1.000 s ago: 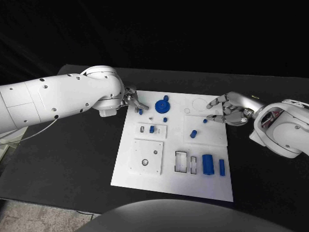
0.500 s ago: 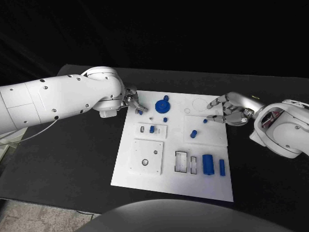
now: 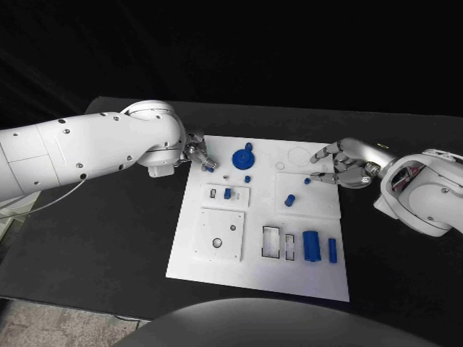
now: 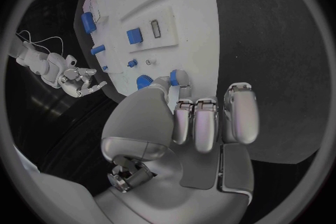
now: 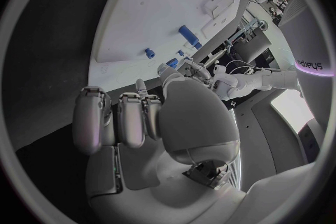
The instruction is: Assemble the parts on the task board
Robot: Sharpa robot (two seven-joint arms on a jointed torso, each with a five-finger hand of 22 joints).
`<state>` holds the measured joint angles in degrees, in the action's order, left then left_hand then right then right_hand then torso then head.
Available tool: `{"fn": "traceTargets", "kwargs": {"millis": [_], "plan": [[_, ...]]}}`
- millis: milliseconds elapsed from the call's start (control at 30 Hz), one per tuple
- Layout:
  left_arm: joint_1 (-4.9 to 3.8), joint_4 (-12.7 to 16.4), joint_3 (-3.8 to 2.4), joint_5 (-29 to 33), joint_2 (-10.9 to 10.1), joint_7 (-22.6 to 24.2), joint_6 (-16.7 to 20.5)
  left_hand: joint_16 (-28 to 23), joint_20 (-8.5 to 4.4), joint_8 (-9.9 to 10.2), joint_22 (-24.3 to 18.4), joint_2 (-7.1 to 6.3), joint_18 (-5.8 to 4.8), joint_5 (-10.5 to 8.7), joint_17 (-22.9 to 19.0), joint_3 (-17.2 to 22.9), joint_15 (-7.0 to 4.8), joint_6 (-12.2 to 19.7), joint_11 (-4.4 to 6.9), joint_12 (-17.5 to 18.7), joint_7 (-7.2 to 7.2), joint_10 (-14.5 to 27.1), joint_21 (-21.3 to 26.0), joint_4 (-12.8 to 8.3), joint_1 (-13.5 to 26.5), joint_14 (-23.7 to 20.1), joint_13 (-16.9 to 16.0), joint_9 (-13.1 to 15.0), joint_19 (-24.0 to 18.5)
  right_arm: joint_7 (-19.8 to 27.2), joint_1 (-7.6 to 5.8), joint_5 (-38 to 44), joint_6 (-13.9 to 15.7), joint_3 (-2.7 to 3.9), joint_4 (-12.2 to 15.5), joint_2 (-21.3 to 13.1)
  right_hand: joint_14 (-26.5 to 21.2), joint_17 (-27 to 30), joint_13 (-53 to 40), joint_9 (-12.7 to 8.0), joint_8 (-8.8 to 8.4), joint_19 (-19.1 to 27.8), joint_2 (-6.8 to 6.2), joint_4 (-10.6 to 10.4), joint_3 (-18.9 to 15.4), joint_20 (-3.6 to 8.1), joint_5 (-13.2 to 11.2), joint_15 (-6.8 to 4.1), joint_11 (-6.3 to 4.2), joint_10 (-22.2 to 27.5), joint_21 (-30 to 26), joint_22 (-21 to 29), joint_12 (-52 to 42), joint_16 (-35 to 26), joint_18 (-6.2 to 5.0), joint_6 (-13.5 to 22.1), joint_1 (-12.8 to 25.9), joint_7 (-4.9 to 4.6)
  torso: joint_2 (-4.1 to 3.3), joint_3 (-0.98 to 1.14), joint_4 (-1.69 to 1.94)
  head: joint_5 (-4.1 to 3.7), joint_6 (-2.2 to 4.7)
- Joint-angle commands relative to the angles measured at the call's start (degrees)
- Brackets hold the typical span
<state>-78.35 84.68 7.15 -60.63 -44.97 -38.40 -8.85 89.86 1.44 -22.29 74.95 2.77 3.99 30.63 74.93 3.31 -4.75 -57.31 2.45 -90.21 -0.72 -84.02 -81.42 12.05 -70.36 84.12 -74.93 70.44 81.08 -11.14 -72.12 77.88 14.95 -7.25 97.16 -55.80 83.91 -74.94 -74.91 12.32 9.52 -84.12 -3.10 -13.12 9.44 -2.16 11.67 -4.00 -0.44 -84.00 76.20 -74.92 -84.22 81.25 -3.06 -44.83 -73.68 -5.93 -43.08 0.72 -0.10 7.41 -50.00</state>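
The white task board [image 3: 294, 278] lies in the middle of the black table. My left hand [image 3: 196, 152] is at the board's far left corner and pinches a small blue part [image 3: 207, 167], which the left wrist view shows between thumb and fingertip as the small blue part [image 4: 175, 76]. A blue gear [image 3: 243, 157] stands just beside it. My right hand [image 3: 341, 165] is over the board's far right side, its fingertips empty and pointing toward a small blue peg [image 3: 307, 181], seen as the peg [image 5: 171, 63] in the right wrist view.
Other blue parts on the board: a small peg [image 3: 247, 178], a block [image 3: 290, 200], a piece in a recess [image 3: 227, 193], a large cylinder [image 3: 311, 246] and a bar [image 3: 333, 251] near the front. Black table [image 3: 106, 238] surrounds the board.
My left hand has edged slightly toward the board's left edge with its blue part. The right hand has not moved.
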Motion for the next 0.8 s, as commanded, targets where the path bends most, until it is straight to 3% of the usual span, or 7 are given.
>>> {"fn": "traceTargets", "kwargs": {"millis": [33, 233, 467, 600, 700, 800], "plan": [[0.03, 0.5, 0.00, 1.3, -0.3, 0.3, -0.1, 0.1, -0.08, 0.4, 4.7, -0.25, -0.67, 0.58, 15.1, 1.2, -0.44, 0.4, 0.45, 0.2, 0.24, -6.0, 0.3, -0.4, -0.8, 5.9, -15.1, 0.1, -0.1, 0.2, 0.07, 0.1, 0.1, 0.00, 0.0, 0.0, 4.0, -5.5, -10.6, -0.1, 0.17, -0.3, 0.57, 0.2, 0.0, -0.40, 0.4, 0.26, 0.53, -1.6, -0.2, -9.3, 0.3, -0.2, -0.32, -0.6, -0.2, 0.03, -0.02, -0.01, 0.04, -0.06, 0.00], [0.03, 2.5, -0.01, 1.5, -1.7, 0.5, 1.5, 0.1, -0.15, 0.8, 4.8, -1.21, -0.67, 1.76, 15.1, 3.9, -0.47, 0.3, 0.46, 0.2, 0.21, -6.0, 0.4, -1.1, -1.3, 5.9, -15.1, 0.1, -0.1, 0.2, 0.10, 0.1, 0.3, 0.00, 0.1, -0.2, 4.0, -5.5, -10.5, -0.1, 0.17, -0.3, 0.77, 0.3, 0.1, -0.40, 0.5, 0.26, 0.54, -1.5, -0.3, -9.3, 0.4, -0.2, -0.32, -0.6, -0.3, 0.00, -0.10, -0.02, 0.03, -0.10, 0.00], [-0.01, 7.9, -0.05, 1.6, -5.3, 0.5, 3.0, 0.1, -0.13, 0.9, 4.8, -1.73, -0.67, 2.12, 15.1, 5.3, -0.48, 0.2, 0.44, 0.2, 0.15, -6.0, 0.4, -1.2, -1.0, 5.9, -15.1, 0.1, -0.1, 0.0, 0.11, 0.1, 0.3, 0.00, 0.3, -0.5, 4.0, -5.5, -10.5, -0.1, 0.17, -0.3, 0.77, 0.3, 0.1, -0.40, 0.5, 0.26, 0.54, -1.5, -0.3, -9.3, 0.4, -0.2, -0.32, -0.6, -0.3, 0.00, -0.05, 0.04, 0.03, -0.14, 0.00], [-0.02, 10.6, 0.01, 1.6, -6.8, 0.5, 3.7, 0.1, -0.13, 1.0, 4.8, -1.84, -0.66, 1.95, 15.1, 5.7, -0.46, 0.2, 0.42, 0.2, 0.11, -6.0, 0.5, -1.1, -0.8, 5.9, -15.1, 0.1, -0.1, 0.0, 0.11, 0.1, 0.3, 0.00, 0.3, -0.6, 4.0, -5.5, -10.4, -0.2, 0.17, -0.3, 0.87, 0.3, 0.2, -0.40, 0.6, 0.27, 0.55, -1.4, -0.3, -9.3, 0.6, -0.2, -0.33, -0.7, -0.3, -0.01, -0.03, -0.01, 0.11, -0.03, 0.00], [-0.02, 11.9, 0.35, 1.5, -7.4, 0.4, 3.7, 0.1, -0.07, 1.2, 4.8, -2.21, -0.65, 0.78, 15.1, 6.9, -0.39, 0.3, 0.33, 0.2, 0.00, -6.0, 0.6, -0.9, 0.0, 5.9, -15.1, 0.1, -0.1, 0.0, 0.11, 0.1, 0.3, 0.00, 0.3, -0.6, 4.0, -5.5, -10.4, -0.2, 0.17, -0.3, 0.87, 0.3, 0.2, -0.40, 0.6, 0.27, 0.55, -1.4, -0.3, -9.3, 0.6, -0.2, -0.33, -0.7, -0.3, -0.01, -0.02, -0.01, 0.19, 0.00, 0.00], [-0.02, 12.9, 0.81, 1.4, -7.6, 0.4, 3.7, 0.1, -0.02, 1.3, 4.7, -2.39, -0.62, -0.34, 15.1, 7.6, -0.33, 0.3, 0.26, 0.2, -0.06, -6.0, 0.7, -0.7, 0.5, 5.9, -15.1, 0.2, -0.2, 0.0, 0.11, 0.1, 0.3, 0.00, 0.3, -0.5, 4.0, -5.5, -10.4, -0.2, 0.17, -0.3, 0.87, 0.3, 0.2, -0.40, 0.6, 0.27, 0.55, -1.4, -0.3, -9.3, 0.6, -0.2, -0.33, -0.7, -0.3, -0.01, -0.03, -0.02, 0.01, 0.31, 0.00]]}}
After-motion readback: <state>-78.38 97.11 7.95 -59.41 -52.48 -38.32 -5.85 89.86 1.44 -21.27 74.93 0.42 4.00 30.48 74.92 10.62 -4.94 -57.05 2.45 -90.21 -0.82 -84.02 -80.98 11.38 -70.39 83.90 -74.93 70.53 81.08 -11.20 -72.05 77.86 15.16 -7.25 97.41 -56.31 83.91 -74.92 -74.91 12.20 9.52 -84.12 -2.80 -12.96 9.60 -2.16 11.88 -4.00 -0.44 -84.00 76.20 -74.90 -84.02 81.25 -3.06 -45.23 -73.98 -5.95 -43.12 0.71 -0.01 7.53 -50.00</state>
